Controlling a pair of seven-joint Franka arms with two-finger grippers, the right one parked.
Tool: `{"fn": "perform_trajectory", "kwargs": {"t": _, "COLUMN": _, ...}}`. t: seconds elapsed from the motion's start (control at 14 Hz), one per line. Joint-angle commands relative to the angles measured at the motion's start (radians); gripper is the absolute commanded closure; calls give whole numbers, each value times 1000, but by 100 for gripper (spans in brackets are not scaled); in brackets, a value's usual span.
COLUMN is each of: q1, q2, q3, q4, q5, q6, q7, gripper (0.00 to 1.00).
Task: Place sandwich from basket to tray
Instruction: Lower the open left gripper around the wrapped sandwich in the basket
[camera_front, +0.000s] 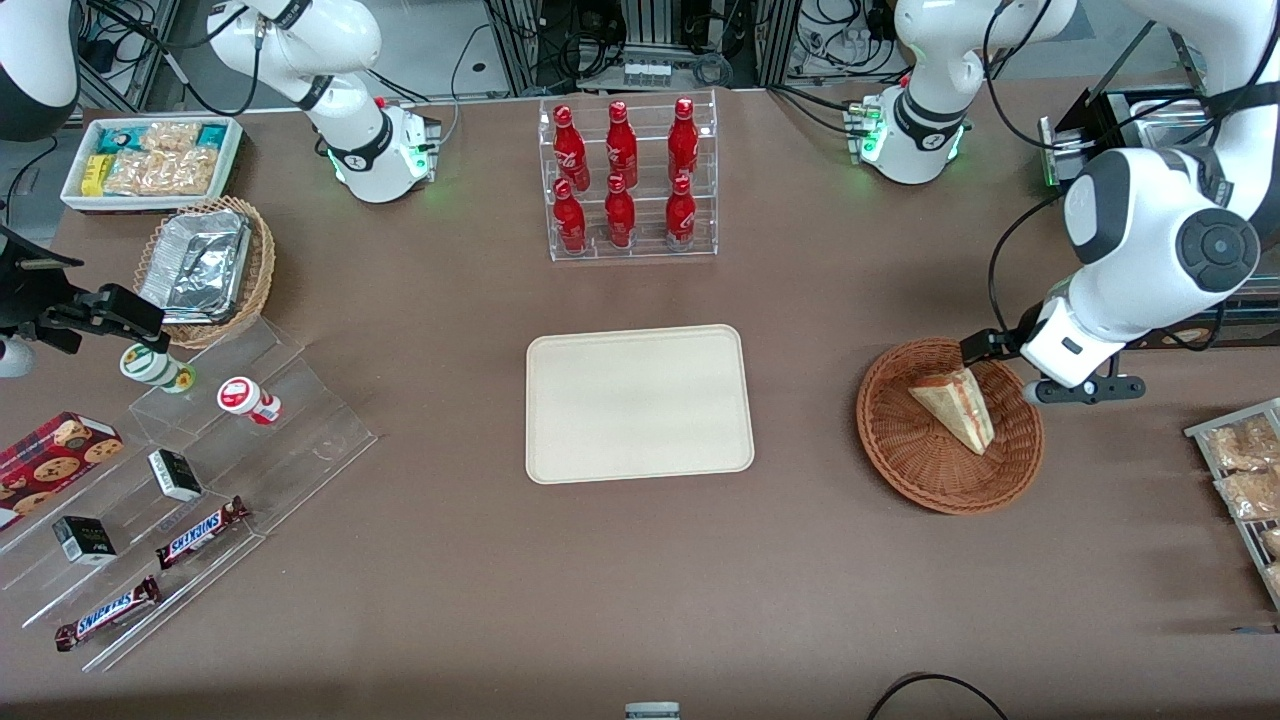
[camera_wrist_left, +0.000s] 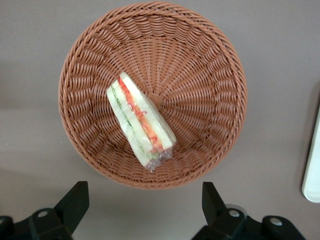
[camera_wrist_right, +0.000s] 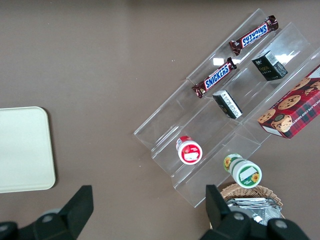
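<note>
Black fingers (camera_wrist_left: 72, 205) spread wide, my claw (camera_wrist_left: 145, 210) hangs over the basket's (camera_wrist_left: 210, 75) edge, touching nothing. Sandwich (camera_wrist_left: 140, 122) lies inside, just off the basket's centre, filling stripes facing up at me. Tray (camera_front: 638, 402) sits bare at mid-table, well apart from the basket.

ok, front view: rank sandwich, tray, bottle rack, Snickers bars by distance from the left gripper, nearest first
The gripper hovers open over the basket.
1. Sandwich, in the basket beneath it.
2. Tray, mid-table.
3. Bottle rack, farther from the camera than the tray.
4. Snickers bars, at the parked arm's end.
</note>
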Motion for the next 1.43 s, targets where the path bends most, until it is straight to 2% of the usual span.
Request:
{"fn": "perform_trajectory", "kwargs": {"t": 0.0, "q1": 4, "q2": 6, "q3": -5, "q4": -50, "q5": 10, "q6": 93, "q7": -67, "gripper": 0}}
{"fn": "perform_trajectory", "kwargs": {"t": 0.29, "q1": 4, "q2": 10, "q3": -5, "q4": -104, "q5": 10, "q6": 193, "q7": -253, "gripper": 0}}
{"fn": "perform_trajectory", "kwargs": {"t": 0.57, "q1": -9, "q2": 46, "q3": -6, "q4": -107, "q5": 13, "q6": 243, "q7": -576, "gripper": 0}}
{"fn": "perform_trajectory", "kwargs": {"t": 1.07, "q1": -9, "q2": 73, "q3": -6, "q4": -121, "q5": 16, "q6": 253, "q7": -606, "gripper": 0}}
{"fn": "perform_trajectory", "kwargs": {"t": 1.36, "q1": -9, "q2": 99, "q3": -6, "q4": -165, "q5": 16, "q6": 342, "q7": -608, "gripper": 0}}
